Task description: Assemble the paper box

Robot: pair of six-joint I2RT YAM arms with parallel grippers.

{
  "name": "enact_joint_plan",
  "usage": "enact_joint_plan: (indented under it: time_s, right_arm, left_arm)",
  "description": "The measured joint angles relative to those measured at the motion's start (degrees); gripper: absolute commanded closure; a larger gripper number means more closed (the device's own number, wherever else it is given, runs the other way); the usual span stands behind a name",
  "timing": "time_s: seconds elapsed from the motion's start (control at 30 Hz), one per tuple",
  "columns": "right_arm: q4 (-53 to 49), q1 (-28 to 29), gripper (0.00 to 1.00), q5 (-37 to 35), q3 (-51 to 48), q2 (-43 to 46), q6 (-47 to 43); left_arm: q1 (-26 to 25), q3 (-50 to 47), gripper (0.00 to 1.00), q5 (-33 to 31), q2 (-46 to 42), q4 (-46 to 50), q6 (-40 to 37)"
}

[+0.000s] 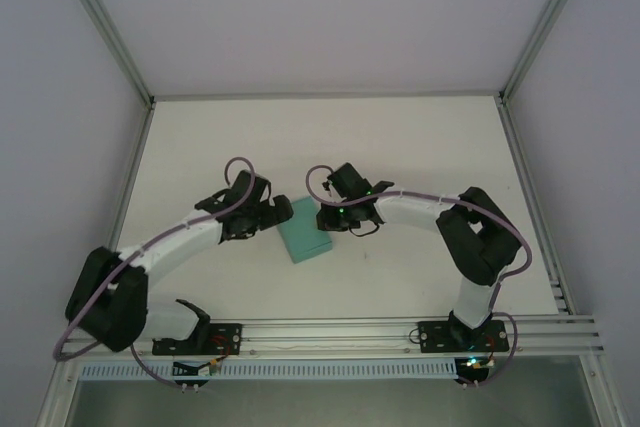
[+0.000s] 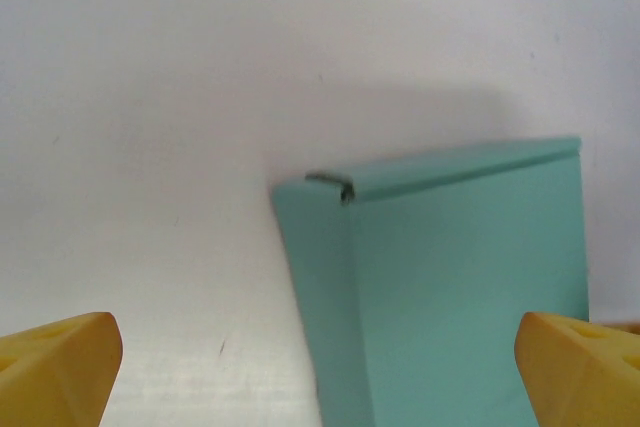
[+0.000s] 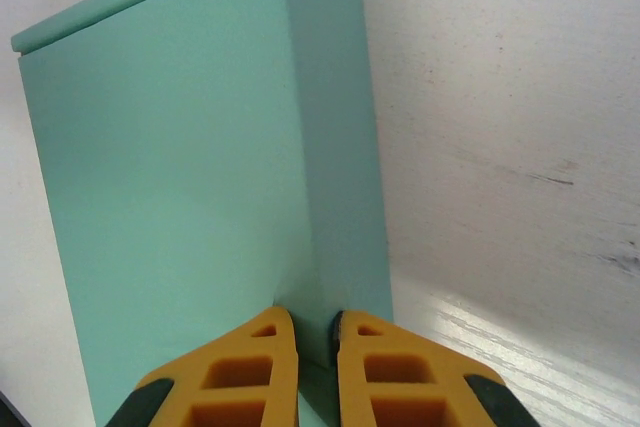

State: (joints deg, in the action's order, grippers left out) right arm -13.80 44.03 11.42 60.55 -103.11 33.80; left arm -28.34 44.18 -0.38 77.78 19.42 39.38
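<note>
The paper box (image 1: 305,232) lies mid-worktop (image 1: 420,147) as a formed flat carton. Only its far flap looks loosely seated, so assembly seems nearly finished. Both arms bow inward from the near edge. The right jaws are nearly closed, apparently pinching the box's right edge. The left jaws are spread wide beside it.

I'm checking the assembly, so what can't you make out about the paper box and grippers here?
Paper box near end: right wrist view, hidden behind the right gripper and cut by the bottom edge.
Left gripper fingers: left wrist view, cut off at the bottom corners.
Box flaps: top view, too small, covered by both grippers.
</note>
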Motion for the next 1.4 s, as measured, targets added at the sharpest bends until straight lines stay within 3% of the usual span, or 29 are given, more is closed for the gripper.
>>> enact_joint_plan:
  time_s: [0.13,0.53,0.8,0.9,1.23,1.37,1.4]
  right_arm:
    - [0.0,0.0,0.97,0.3,0.0,-0.2,0.0]
    - [0.0,0.0,0.97,0.9,0.3,-0.7,0.1]
    - [0.2,-0.1,0.97,0.8,0.4,-0.9,0.1]
    - [0.0,-0.3,0.97,-0.2,0.5,-0.9,0.2]
    - [-0.4,-1.3,0.96,-0.9,0.8,-1.1,0.3]
    - [-1.2,-1.4,0.88,-1.1,1.8,-0.6,0.2]
    - [-1.6,-1.4,0.84,-1.1,2.1,-0.5,0.0]
  left_arm:
    - [0.9,3.0,0.21,5.1,7.9,-4.3,-1.8]
    - [1.2,4.1,0.28,7.4,13.6,-9.1,-4.7]
    - [1.9,5.2,0.72,8.7,15.7,-12.1,-6.6]
    - [2.6,6.1,0.81,10.0,17.4,-14.0,-7.5]
    - [2.7,5.8,0.81,11.3,19.0,-19.0,-7.5]
    - [2.6,5.8,0.63,10.8,18.4,-18.7,-7.4]
    - [2.6,5.8,0.54,10.4,18.1,-18.1,-7.3]
